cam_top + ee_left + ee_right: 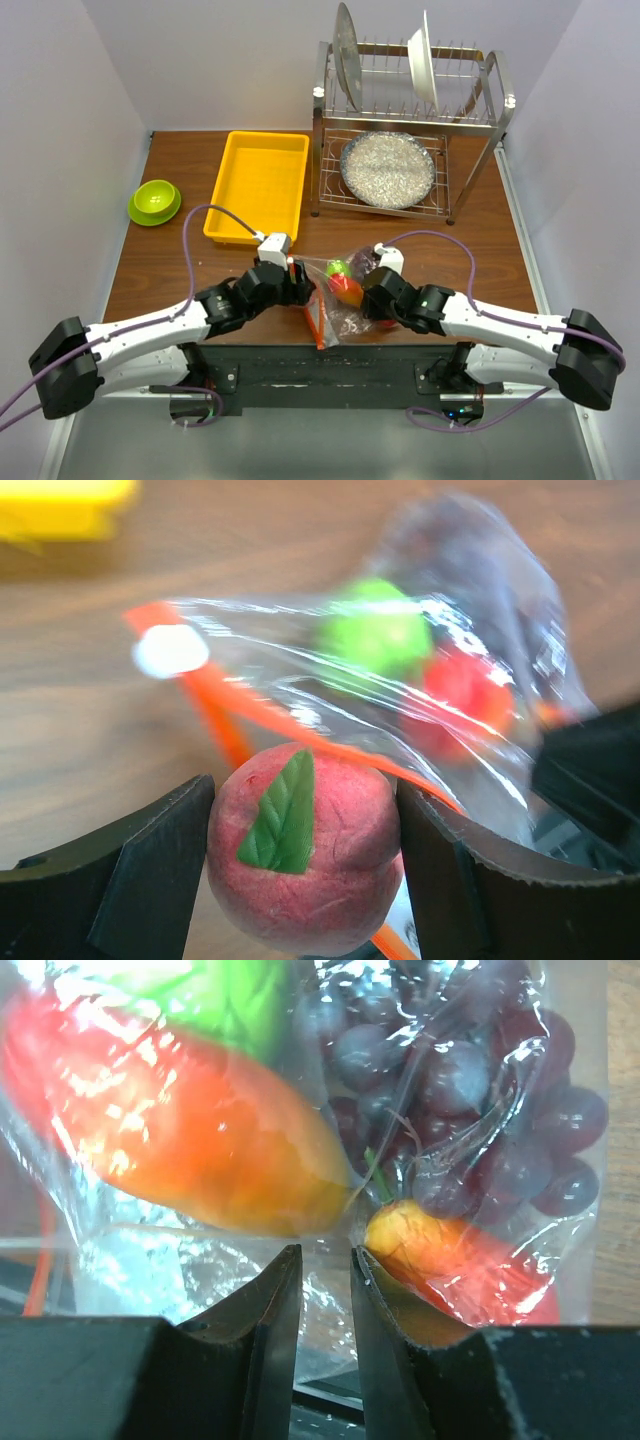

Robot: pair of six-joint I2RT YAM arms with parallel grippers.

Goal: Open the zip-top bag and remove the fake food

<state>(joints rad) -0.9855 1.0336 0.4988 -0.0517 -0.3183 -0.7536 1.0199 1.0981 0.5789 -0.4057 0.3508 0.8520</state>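
Your left end effector (305, 810) grips the pink peach (320, 880); draw it slowly clear. Your right end effector (326, 1260) pinches the zip-top bag (150, 1260).

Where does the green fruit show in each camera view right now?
Top external: green fruit just below centre, inside the bag.
Left wrist: upper centre, behind clear plastic.
Right wrist: top edge, blurred.
Shared landmark: orange zip strip, left of the fruit in all three.

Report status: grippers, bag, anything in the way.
Left gripper shut on pink peach at mouth of zip-top bag. Right gripper pinching it. Grapes, green fruit inside. Nothing blocking.
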